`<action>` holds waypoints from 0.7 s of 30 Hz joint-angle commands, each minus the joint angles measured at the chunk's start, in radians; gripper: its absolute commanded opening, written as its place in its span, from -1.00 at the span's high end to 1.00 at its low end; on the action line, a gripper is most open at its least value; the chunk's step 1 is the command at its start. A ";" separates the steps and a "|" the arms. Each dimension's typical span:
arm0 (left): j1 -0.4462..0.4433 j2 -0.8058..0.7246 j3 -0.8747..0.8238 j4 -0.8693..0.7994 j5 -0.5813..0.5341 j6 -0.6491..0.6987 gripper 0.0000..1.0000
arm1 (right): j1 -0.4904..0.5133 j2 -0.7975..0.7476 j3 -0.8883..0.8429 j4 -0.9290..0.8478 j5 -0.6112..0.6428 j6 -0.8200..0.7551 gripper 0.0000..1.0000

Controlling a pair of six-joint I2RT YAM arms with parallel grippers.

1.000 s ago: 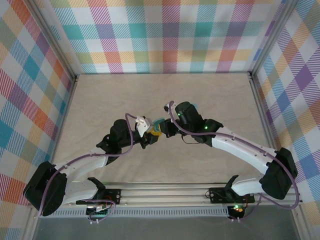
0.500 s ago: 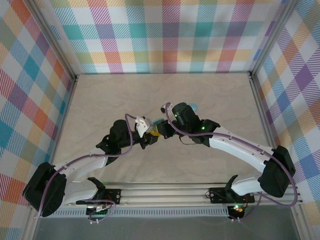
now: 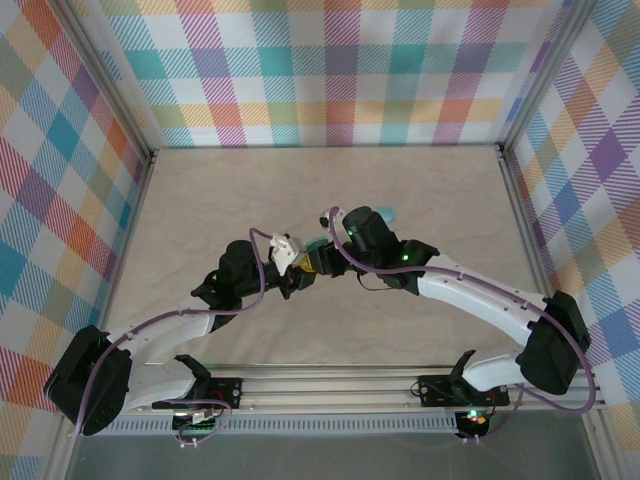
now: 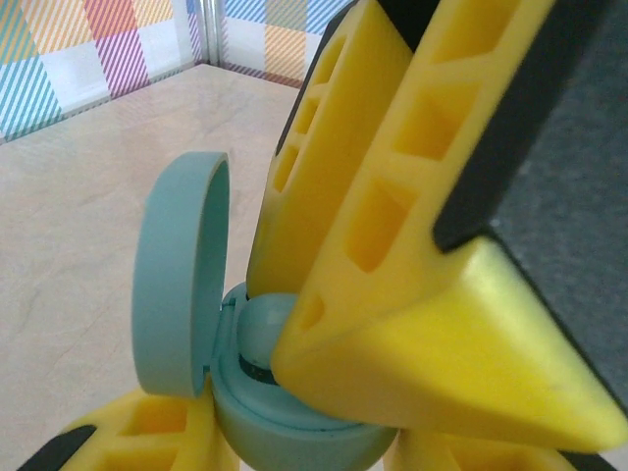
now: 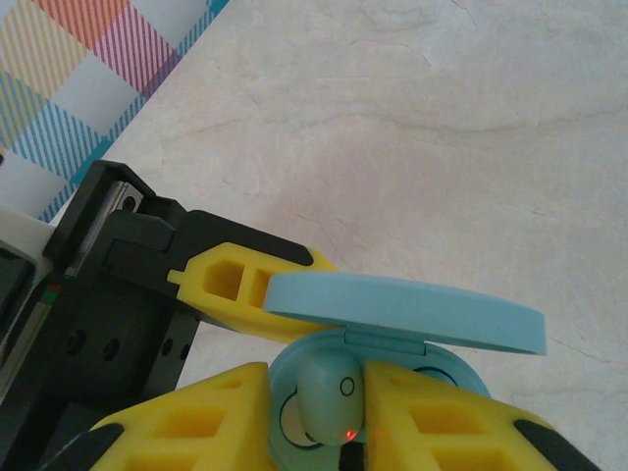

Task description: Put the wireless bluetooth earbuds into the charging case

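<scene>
The charging case (image 3: 316, 246) is pale blue and hangs above the table's middle, lid open, with my left gripper (image 3: 303, 262) shut on its base (image 4: 294, 432). The lid (image 4: 182, 285) stands upright in the left wrist view. One earbud (image 5: 329, 392), a small pale blue-grey rounded bit with a red light, stands in the case's left well (image 5: 294, 417) under the raised lid (image 5: 402, 309). My right gripper (image 5: 316, 392) straddles it from above. Its jaws stand slightly open, with the right finger against the earbud and a gap on the left. The same earbud (image 4: 257, 329) shows beneath the right gripper's yellow fingers (image 4: 412, 324).
Both arms meet over the table's centre (image 3: 320, 255). A small pale blue thing (image 3: 386, 213) peeks out on the table just behind the right wrist. Plaid walls (image 3: 330, 70) close off the back and sides, and bare beige tabletop (image 3: 250, 190) lies all around.
My right gripper's jaws have parted from shut to slightly open around the earbud. The right wrist has edged a little to the left toward the case. The left arm holds still.
</scene>
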 commanded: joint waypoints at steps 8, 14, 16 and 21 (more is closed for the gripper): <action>-0.015 -0.030 0.005 0.039 0.004 -0.002 0.76 | 0.004 -0.063 0.013 -0.008 0.016 0.024 0.26; -0.015 -0.031 0.006 0.035 0.001 0.001 0.76 | 0.004 -0.109 0.035 -0.032 0.035 0.037 0.23; -0.015 -0.032 0.009 0.030 -0.001 0.001 0.76 | 0.001 -0.131 0.055 -0.052 0.055 0.026 0.18; -0.015 -0.052 0.012 0.009 0.005 0.001 0.76 | -0.036 -0.161 0.114 -0.112 0.097 -0.039 0.09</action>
